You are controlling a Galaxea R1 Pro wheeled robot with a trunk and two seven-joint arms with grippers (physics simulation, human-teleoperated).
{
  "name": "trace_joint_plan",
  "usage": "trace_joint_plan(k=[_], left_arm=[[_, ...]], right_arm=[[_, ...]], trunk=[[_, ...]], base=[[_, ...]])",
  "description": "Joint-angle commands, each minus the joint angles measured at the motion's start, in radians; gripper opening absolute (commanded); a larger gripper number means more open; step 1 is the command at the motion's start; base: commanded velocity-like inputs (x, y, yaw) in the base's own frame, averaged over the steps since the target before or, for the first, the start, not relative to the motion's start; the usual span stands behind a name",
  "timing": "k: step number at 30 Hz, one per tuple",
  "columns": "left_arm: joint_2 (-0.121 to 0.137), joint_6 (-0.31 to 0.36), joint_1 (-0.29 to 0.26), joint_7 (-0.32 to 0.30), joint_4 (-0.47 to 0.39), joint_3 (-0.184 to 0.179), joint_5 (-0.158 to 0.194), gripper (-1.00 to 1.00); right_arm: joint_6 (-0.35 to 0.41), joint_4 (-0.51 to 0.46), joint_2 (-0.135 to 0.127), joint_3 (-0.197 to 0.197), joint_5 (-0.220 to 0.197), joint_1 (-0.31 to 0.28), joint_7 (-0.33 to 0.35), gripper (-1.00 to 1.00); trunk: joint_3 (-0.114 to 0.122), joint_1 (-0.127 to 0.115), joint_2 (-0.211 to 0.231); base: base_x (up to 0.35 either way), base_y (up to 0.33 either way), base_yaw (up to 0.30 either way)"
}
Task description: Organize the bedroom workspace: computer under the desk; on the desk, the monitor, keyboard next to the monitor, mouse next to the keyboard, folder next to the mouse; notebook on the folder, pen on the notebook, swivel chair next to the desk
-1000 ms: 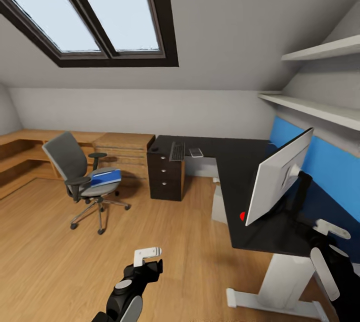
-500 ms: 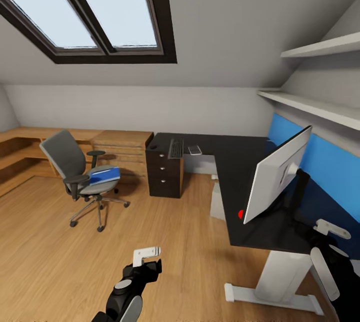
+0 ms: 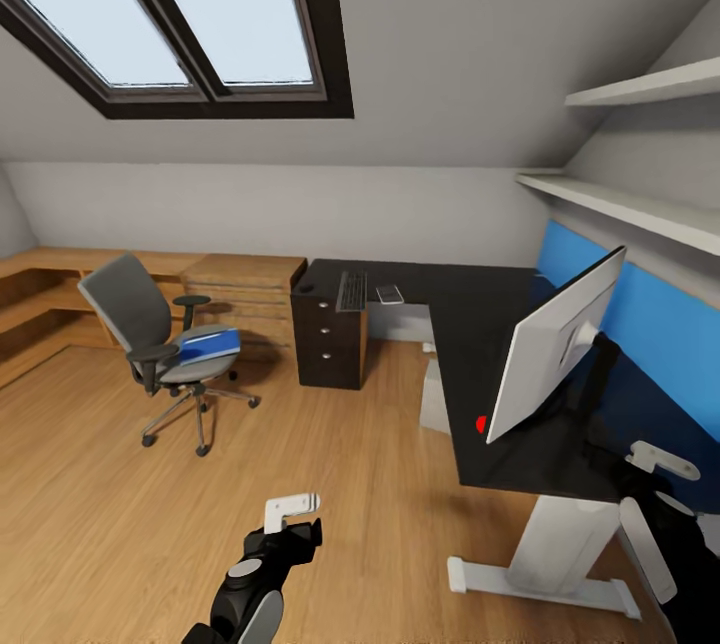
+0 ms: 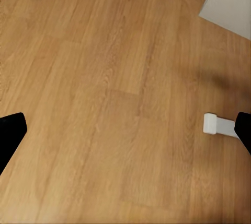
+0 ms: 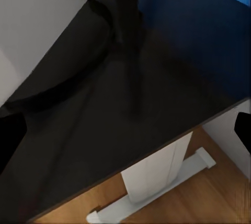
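Currently your folder [image 3: 211,343] lies on the swivel chair [image 3: 150,334] seat (keyboard [image 3: 352,290] at the desk [image 3: 470,324] far edge); both grippers' jaws spread apart.

Blue folder [image 3: 210,344] on grey swivel chair [image 3: 150,339]

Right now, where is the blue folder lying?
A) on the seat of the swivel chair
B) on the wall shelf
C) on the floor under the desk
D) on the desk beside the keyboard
A: the head view shows the blue folder resting on the seat of the swivel chair, apart from the desk.
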Motion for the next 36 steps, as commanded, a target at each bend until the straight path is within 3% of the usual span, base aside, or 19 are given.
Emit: trace_joint_plan(k=[1,6,13,20,27,32,36], left_arm=[[0.000,0.002,-0.001,0.010,-0.001,-0.001,0.009,1.00],[0.000,0.002,-0.001,0.012,0.001,-0.003,0.009,1.00],[-0.002,0.002,-0.001,0.012,0.006,-0.007,0.010,1.00],[-0.004,0.002,-0.001,0.012,0.048,-0.014,0.009,1.00],[-0.004,0.002,-0.001,0.011,0.054,-0.014,0.008,1.00],[-0.004,0.002,-0.001,0.010,0.055,-0.015,0.008,1.00],[-0.004,0.002,-0.001,0.009,0.055,-0.015,0.008,1.00]], right_arm=[[0.000,0.005,0.000,0.001,-0.005,-0.001,-0.006,1.00],[-0.031,0.042,-0.001,0.003,0.027,-0.001,-0.005,1.00],[-0.042,0.049,-0.001,0.006,0.040,-0.001,-0.001,1.00],[-0.044,0.053,0.000,0.046,0.083,-0.001,0.001,1.00],[-0.063,0.061,0.001,0.059,0.118,-0.001,0.001,1.00],[-0.162,0.114,0.001,0.071,0.127,-0.001,0.002,1.00],[-0.277,0.212,-0.003,0.109,0.138,-0.002,0.003,1.00]], trunk=[[-0.004,0.000,-0.002],[-0.012,0.000,-0.002],[-0.021,0.000,-0.002],[-0.022,0.000,-0.002],[-0.022,0.000,-0.002],[-0.022,0.000,-0.002],[-0.022,0.000,-0.002]], base=[[0.000,0.000,0.000],[0.008,-0.007,0.000],[0.164,-0.163,0.000],[0.226,-0.236,0.000],[0.206,-0.212,0.000],[0.057,-0.057,0.000],[0.015,-0.015,0.000]])
